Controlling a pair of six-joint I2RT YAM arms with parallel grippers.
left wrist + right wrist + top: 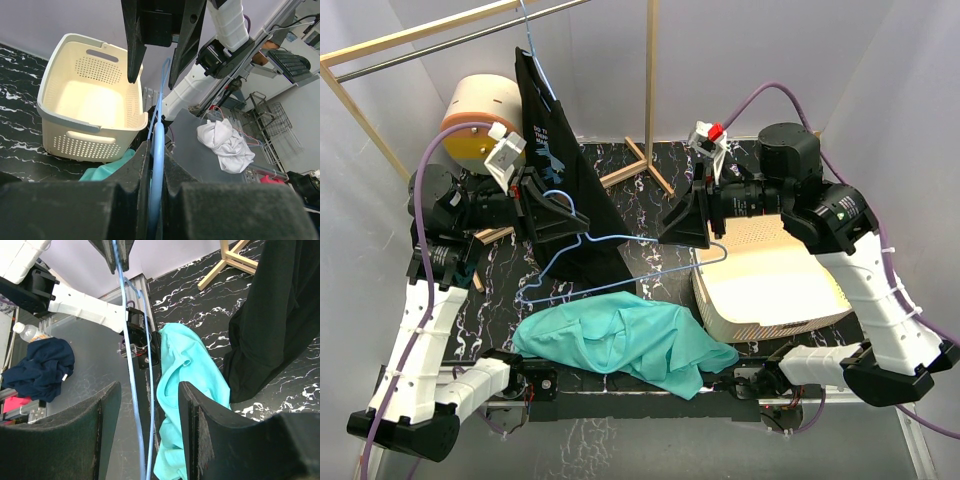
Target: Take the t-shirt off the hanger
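Already the teal t-shirt lay free beneath the hanger — left claw clamped on its wire, right claw gaping around it; a slip might snag the shirt.

The light-blue wire hanger sits bare above the black marbled table. The left gripper is at its hook end and the right gripper is by its right corner. Just in front of the hanger lies a teal t-shirt, crumpled and off the wire. Behind the hanger's hook a black t-shirt hangs from a rail – and to the hanger's right stands a white basket.
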